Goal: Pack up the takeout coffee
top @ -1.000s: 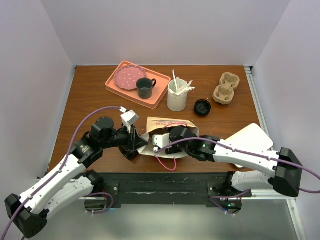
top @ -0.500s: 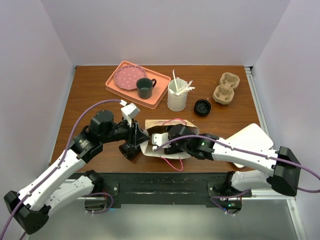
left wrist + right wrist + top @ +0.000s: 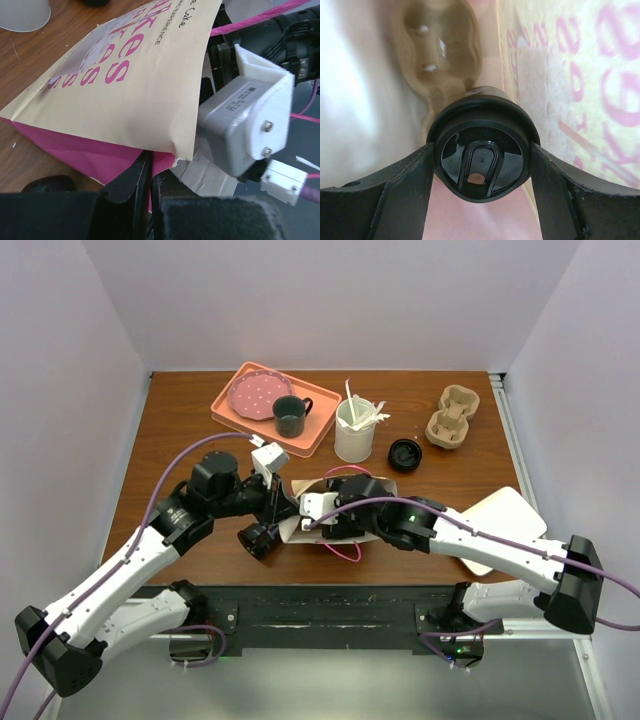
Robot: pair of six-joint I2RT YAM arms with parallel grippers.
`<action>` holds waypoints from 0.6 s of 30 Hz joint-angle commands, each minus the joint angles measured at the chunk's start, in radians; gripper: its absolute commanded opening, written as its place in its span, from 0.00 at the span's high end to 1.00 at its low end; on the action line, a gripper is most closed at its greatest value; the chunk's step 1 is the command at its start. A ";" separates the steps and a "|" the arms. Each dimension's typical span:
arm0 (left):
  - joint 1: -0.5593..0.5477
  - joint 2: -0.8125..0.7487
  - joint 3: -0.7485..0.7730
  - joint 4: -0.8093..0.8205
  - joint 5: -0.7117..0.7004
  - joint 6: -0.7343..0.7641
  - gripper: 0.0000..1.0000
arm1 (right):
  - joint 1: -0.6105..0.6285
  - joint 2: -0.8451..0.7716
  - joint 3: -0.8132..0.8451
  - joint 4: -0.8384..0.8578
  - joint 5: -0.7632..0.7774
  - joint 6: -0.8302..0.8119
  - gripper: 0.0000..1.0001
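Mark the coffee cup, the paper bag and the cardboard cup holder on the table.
coffee cup [image 3: 481, 160], right wrist view, centre of its black lid.
paper bag [image 3: 125, 85], left wrist view, printed tan side panel.
cardboard cup holder [image 3: 452, 418], top view, middle of the holder, between its wells.

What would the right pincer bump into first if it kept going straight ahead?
The right pincer holds the lidded coffee cup inside the paper bag, so the cup leads. Straight ahead sits a brown pulp cup tray, probably the first thing met, though the depth is hard to judge.
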 commanded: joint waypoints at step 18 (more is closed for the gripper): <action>-0.010 0.042 0.073 -0.022 0.033 0.003 0.90 | -0.003 0.015 0.009 -0.111 -0.177 0.050 0.76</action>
